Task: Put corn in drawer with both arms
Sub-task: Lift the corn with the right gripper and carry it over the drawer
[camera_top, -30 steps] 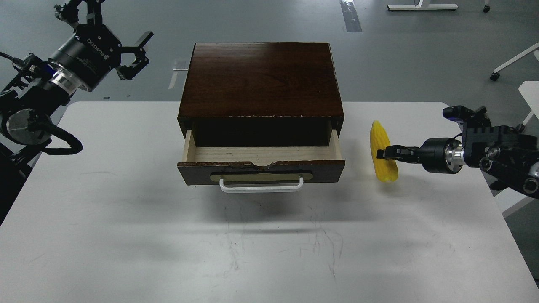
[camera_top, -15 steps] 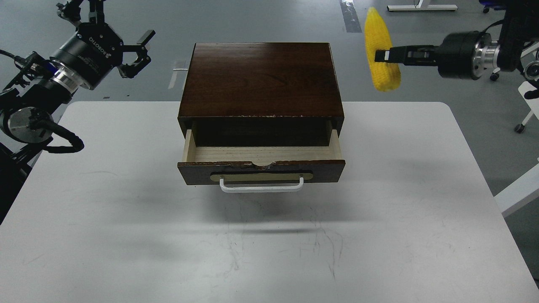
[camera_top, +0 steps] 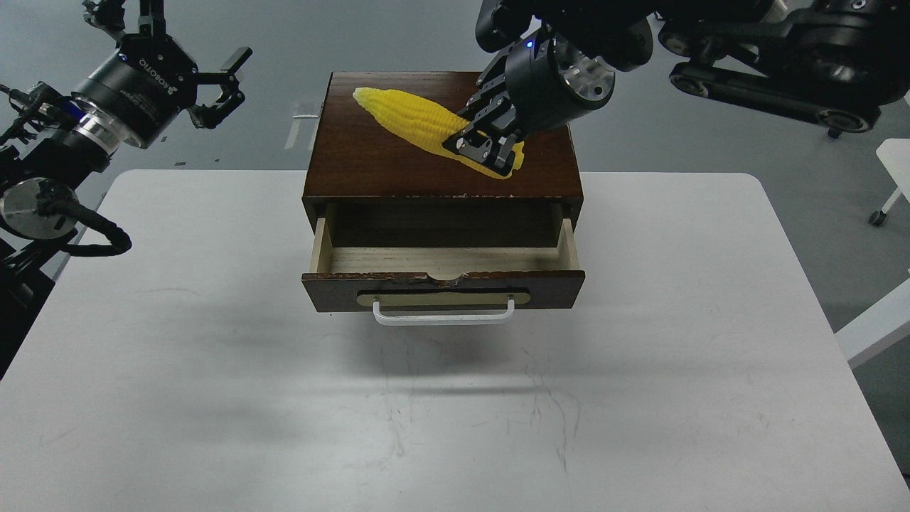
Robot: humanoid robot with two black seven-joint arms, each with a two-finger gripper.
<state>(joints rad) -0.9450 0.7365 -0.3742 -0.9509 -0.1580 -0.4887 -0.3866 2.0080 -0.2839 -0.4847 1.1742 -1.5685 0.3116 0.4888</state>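
Right gripper (camera_top: 485,147) fingers grasp the corn (camera_top: 419,122) at its thick end, upper centre, above the open drawer (camera_top: 442,270); left gripper (camera_top: 217,89) fingers spread, upper left.

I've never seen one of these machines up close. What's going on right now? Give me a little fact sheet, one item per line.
corn: yellow toy corn cob, held in the air in front of the box top, pointed end toward the left
right gripper: shut on the cob's thick end
left gripper: open, empty, raised off to the left of the box
drawer: pulled open, pale wood inside, nothing seen in it
handle: white bar on the drawer front
box: dark brown wood, standing on the white table
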